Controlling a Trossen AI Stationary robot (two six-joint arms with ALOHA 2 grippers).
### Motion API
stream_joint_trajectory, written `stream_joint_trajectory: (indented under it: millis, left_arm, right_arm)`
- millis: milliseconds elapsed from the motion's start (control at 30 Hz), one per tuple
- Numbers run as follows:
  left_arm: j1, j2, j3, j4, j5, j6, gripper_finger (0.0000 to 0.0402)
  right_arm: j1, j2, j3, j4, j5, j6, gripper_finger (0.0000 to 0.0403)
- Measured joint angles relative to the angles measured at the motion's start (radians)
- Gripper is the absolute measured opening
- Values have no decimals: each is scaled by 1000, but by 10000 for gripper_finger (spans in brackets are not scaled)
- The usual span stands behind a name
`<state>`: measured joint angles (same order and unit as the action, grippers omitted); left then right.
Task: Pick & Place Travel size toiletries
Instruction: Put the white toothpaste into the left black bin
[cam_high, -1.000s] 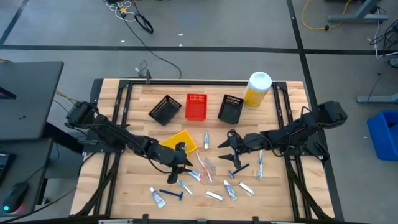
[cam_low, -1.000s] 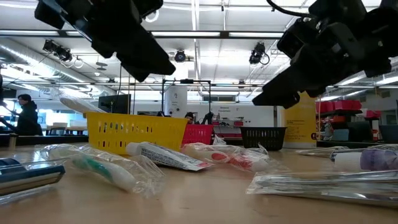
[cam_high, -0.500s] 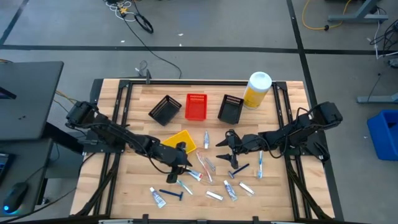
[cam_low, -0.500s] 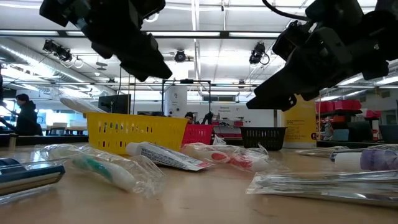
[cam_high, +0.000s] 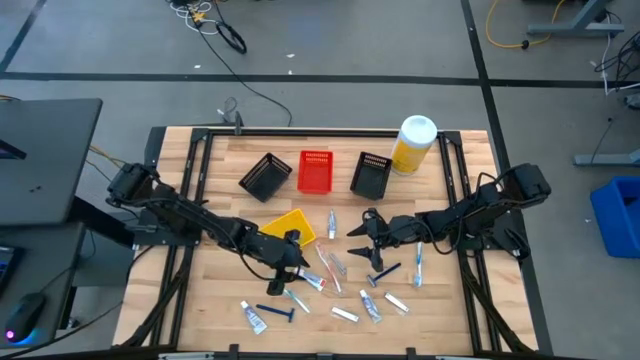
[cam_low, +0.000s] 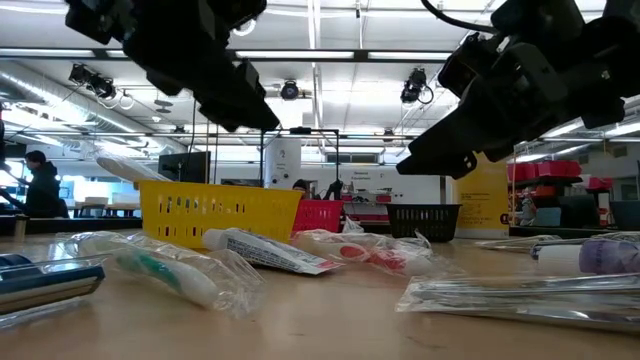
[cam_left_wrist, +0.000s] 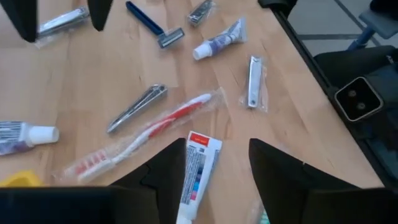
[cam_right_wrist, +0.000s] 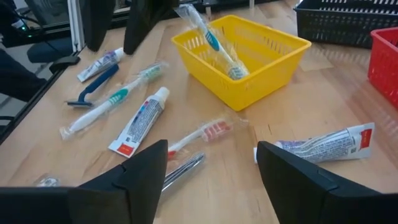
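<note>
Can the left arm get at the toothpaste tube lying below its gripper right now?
Probably yes. The left gripper hangs open right above the toothpaste tube, whose cap end lies between the fingers. Nothing covers it; the red toothbrush lies close beside it and might get nudged.

Both arms reach toward mid-table: left gripper (cam_high: 283, 272) pointing toward four o'clock, right gripper (cam_high: 366, 240) toward nine, fingers seemingly spread.
</note>
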<state>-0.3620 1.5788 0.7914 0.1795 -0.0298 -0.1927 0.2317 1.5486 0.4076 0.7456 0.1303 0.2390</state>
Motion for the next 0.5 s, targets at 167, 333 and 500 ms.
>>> stream_joint_trajectory:
  millis: [167, 333, 500]
  left_arm:
    - [2, 38, 0, -19, 20, 19, 194]
    - [2, 85, -1, -10, 28, 12, 194]
    - [4, 125, 1, -30, 17, 19, 194]
  right_arm:
    - [0, 0, 0, 4, 0, 0, 274]
    - [0, 0, 1, 14, 0, 0, 280]
    - [0, -1, 1, 22, 0, 0, 272]
